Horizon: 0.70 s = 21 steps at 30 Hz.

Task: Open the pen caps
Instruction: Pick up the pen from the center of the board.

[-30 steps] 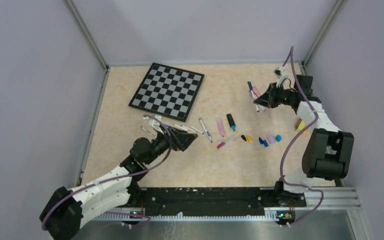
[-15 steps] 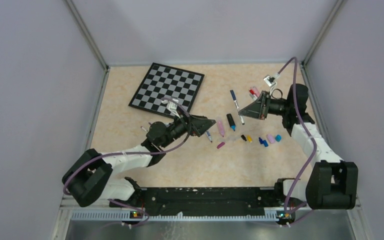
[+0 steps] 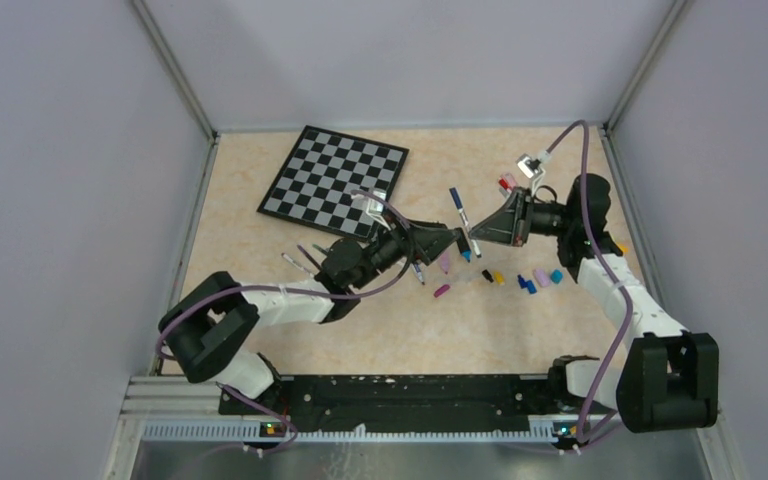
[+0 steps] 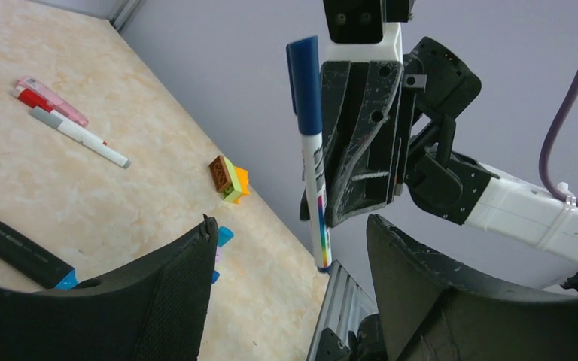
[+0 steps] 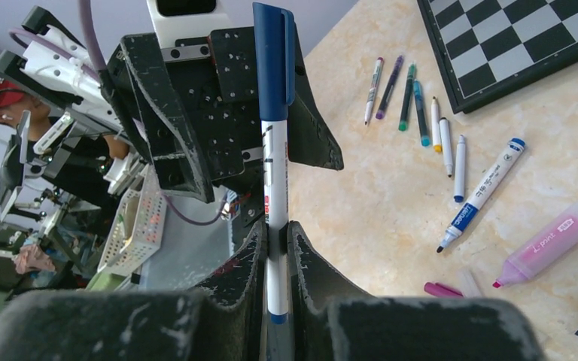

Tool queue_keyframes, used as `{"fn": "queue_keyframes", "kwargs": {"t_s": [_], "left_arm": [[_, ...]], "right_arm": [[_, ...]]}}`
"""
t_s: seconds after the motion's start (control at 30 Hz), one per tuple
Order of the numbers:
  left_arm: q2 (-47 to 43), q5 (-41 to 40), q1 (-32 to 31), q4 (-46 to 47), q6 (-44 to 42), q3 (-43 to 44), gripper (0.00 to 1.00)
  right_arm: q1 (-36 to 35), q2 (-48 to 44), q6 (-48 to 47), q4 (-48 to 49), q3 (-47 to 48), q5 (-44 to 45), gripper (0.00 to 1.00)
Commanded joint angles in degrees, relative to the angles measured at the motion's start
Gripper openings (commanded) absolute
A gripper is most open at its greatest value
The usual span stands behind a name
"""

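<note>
Seen from above, the right arm [image 3: 610, 280] reaches in from the right side. Its hand [image 3: 476, 238] is clamped on the lower end of a blue-capped pen [image 3: 463, 222], which is held tilted above the tabletop [image 3: 260, 240] with the blue cap [image 3: 454, 196] uppermost. The left arm [image 3: 280, 298] stretches across from the left, and its hand [image 3: 452, 240] is just beside the pen with the jaws apart. Loose caps [image 3: 532, 282] lie on the tabletop near the right arm, and the chessboard [image 3: 335, 182] lies at the far left. In the left wrist view, the left fingers [image 4: 173, 293] stand wide apart, with the pen upright beyond the gap and touching neither. A yellow-orange block [image 4: 229, 179] sits by the wall. In the right wrist view, the right fingers [image 5: 233, 301] press on the pen's barrel, and the cap rises in front of the left hand. A row of thin pens [image 5: 414, 113] lies beside the chessboard.
</note>
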<state>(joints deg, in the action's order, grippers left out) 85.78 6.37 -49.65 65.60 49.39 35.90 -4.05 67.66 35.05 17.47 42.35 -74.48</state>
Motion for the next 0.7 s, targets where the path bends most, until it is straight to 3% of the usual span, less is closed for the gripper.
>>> {"fn": "queue_keyframes", "kwargs": {"t_s": [0.0,0.67], "left_arm": [[1.3,-2.09,-0.69,5.36,-0.6,3.68,0.73],[7.22,0.34,-1.53,9.46,3.69,6.96,0.39]], "right_arm": [[-1.74,-1.65,0.59,3.13,-0.84,-0.61,0.0],[-3.19,-1.25,0.96,3.88,-1.65,0.3,0.0]]}}
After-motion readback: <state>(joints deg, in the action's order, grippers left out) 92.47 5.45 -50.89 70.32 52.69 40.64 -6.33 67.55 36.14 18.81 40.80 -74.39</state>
